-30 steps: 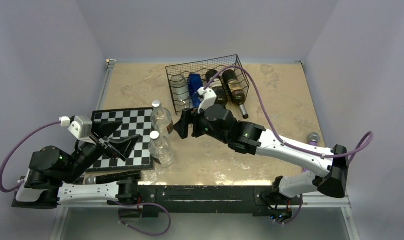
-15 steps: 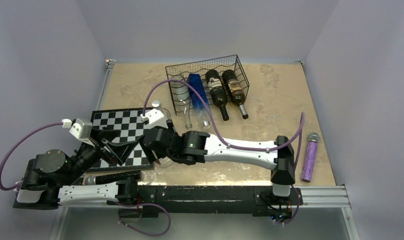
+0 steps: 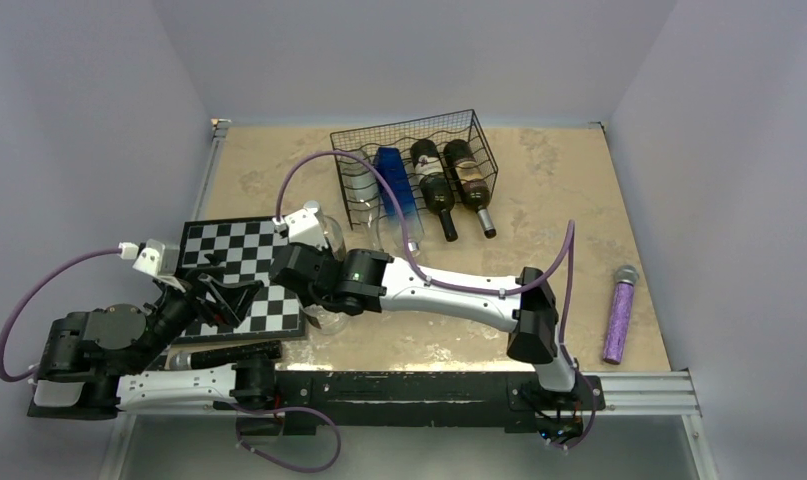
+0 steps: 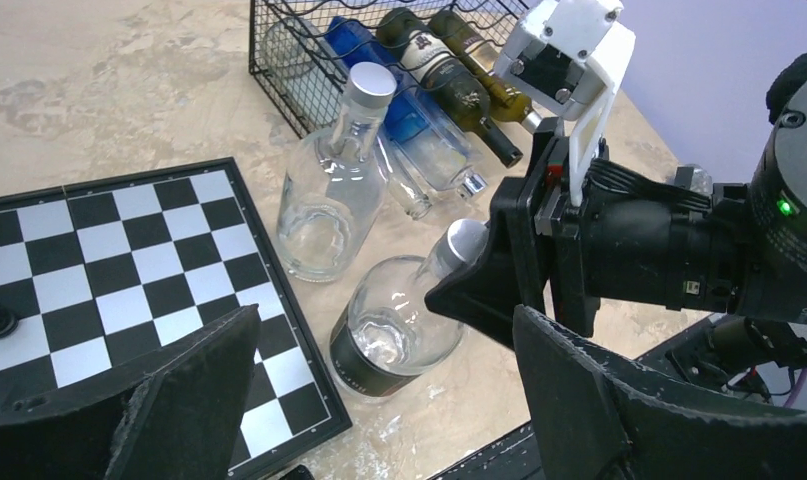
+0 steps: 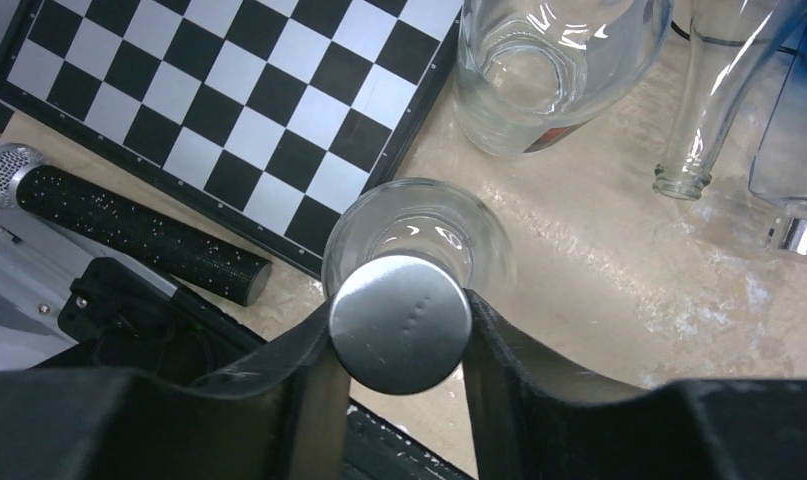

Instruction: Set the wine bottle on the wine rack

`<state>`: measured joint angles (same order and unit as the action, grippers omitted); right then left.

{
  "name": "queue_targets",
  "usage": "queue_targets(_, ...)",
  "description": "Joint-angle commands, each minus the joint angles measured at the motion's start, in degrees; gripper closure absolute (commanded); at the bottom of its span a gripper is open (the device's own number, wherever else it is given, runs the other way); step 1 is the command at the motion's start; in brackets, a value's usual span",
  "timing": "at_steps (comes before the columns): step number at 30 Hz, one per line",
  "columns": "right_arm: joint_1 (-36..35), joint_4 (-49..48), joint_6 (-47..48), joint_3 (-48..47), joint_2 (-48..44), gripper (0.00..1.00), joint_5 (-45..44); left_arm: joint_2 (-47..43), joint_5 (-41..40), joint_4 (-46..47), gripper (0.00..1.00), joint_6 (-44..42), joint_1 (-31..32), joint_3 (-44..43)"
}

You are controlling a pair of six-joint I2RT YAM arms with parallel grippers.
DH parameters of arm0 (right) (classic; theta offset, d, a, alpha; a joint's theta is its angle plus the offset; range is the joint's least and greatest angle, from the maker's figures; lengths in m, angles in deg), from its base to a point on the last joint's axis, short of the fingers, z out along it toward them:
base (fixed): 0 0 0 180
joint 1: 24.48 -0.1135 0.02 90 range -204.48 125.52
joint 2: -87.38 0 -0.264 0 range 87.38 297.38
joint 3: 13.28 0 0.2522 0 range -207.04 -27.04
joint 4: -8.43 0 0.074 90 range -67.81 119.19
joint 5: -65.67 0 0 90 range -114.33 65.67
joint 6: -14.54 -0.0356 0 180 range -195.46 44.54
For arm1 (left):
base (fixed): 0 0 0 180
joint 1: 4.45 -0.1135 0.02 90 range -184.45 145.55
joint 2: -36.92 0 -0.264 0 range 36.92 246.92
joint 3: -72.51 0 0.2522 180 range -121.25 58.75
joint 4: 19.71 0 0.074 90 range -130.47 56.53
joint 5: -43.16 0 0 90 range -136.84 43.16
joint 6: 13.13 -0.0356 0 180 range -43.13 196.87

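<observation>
A clear wine bottle (image 4: 389, 330) with a dark label band and a silver cap (image 5: 399, 322) stands upright on the table by the chessboard's right edge. My right gripper (image 5: 399, 325) is shut on its capped neck, one finger (image 5: 304, 360) pressed to each side; the top view shows the same gripper (image 3: 307, 275) above the bottle (image 3: 325, 320). The black wire wine rack (image 3: 479, 132) sits at the back, holding a clear, a blue and two dark bottles lying down. My left gripper (image 4: 384, 318) hovers open over the chessboard's near part, with nothing between its fingers.
A second clear capped bottle (image 4: 329, 190) stands just behind the held one. The chessboard (image 3: 241, 262) lies at the left. A black microphone (image 5: 129, 230) lies along the near edge, and a purple microphone (image 3: 619, 315) at the right. Necks of the racked bottles stick out toward me.
My right arm swung from the rack down to the near clear bottle and its jaws closed on the cap. The left gripper drew back slightly and stayed open.
</observation>
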<state>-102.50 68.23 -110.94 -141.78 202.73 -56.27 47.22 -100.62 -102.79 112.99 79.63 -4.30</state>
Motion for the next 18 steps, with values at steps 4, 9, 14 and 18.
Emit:
queue_targets(4,2.34,2.03,-1.5,0.41,-1.61,0.85,3.18,1.14,-3.25,-0.83,0.01,1.42,-0.01,-0.28)
queue_targets(9,3.83,-1.01,-2.36,9.26,-7.76,1.0,4.55,2.9,-1.41,2.39,0.01,-1.26,0.02,1.52)
queue_targets(14,5.63,-7.06,-2.23,21.16,-17.96,1.0,7.6,4.67,0.36,5.0,0.01,-1.56,0.06,3.28)
queue_targets(18,7.47,-13.7,-2.27,31.93,-25.6,1.0,12.25,5.52,3.79,11.2,0.01,-2.25,0.04,7.39)
